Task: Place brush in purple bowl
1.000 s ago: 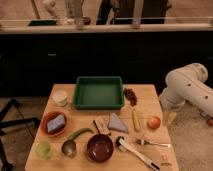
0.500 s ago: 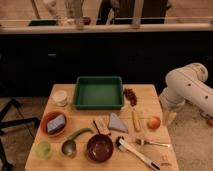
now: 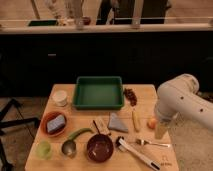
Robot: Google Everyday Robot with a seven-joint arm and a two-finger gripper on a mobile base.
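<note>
Camera view: gripper, jaws spread and empty, hung at the right edge of the table beside an orange fruit. Brush lay flat, near right, its dark head just right of the purple bowl. Judged light, stiff and slick-handled, best pinched across mid-handle.

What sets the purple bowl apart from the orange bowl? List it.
The purple bowl is dark and empty; the orange bowl is brighter and holds a grey-blue block. Purple bowl sits front-centre, orange bowl left. Both are round. The gripper hangs over the table's right edge.
</note>
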